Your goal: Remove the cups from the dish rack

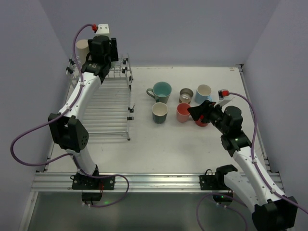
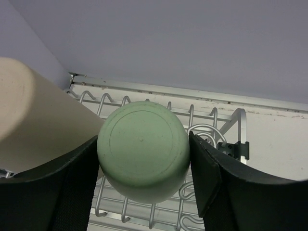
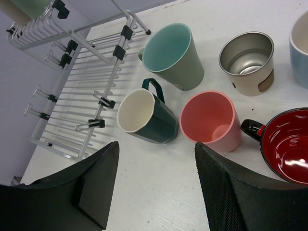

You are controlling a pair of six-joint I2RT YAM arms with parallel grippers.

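- The right fingers (image 3: 231, 192) hang wide apart and empty over the tabletop (image 1: 168, 149), beside the red cup (image 3: 286, 144).
- Six unloaded cups (image 1: 161, 91) cluster there, leaving much free room.
- On the dish rack (image 1: 108, 108), at its back tier, the left fingers (image 2: 207, 178) press both sides of the upturned mint green cup (image 2: 142, 144), apparently to lift it.
- The beige cup (image 2: 33, 115) crowds its left.

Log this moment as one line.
left gripper: shut on mint green cup in dish rack | right gripper: open | beige cup: racked | table: six cups
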